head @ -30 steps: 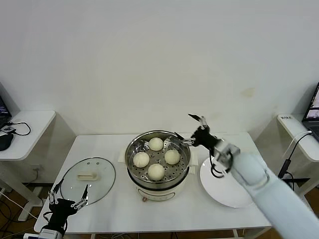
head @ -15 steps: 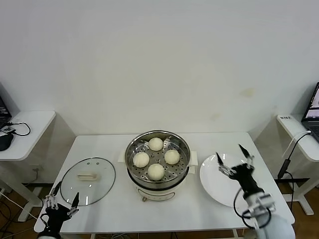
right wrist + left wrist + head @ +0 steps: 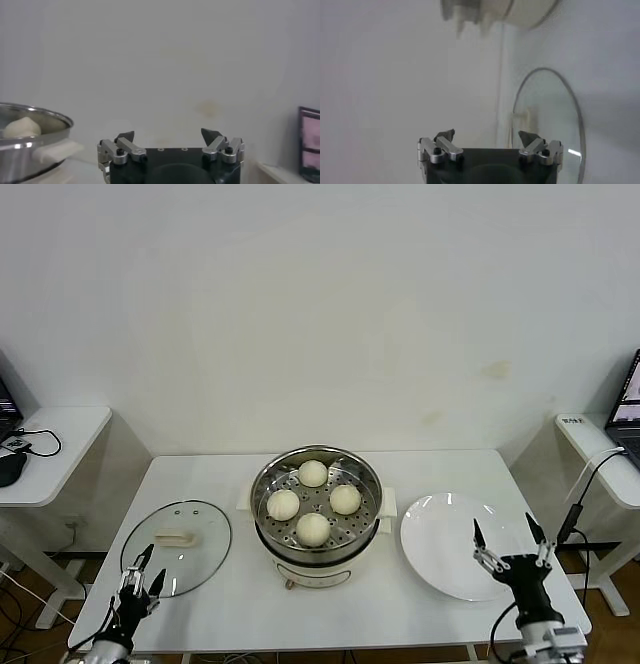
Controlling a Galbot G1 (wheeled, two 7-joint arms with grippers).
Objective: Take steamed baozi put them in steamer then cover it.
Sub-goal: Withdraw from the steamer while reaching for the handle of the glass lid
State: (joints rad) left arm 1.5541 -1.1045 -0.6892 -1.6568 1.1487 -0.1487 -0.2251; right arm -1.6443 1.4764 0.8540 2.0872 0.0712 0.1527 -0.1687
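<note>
White rectangular table (image 3: 230, 604) bears everything. Shiny round stainless-steel steamer (image 3: 316, 529) on cream cooker base at table centre, uncovered; four cream-white round steamed baozi (image 3: 314, 527) sit on its perforated tray. Flat white round plate (image 3: 440, 559) just right of steamer, bare. Round clear glass cover (image 3: 177, 546) with cream oblong handle lies flat left of steamer, well apart. Right gripper (image 3: 511, 542) near plate's front-right edge, fingers apart, holding nothing. Left gripper (image 3: 137, 571) at cover's front-left edge, fingers apart, holding nothing.
</note>
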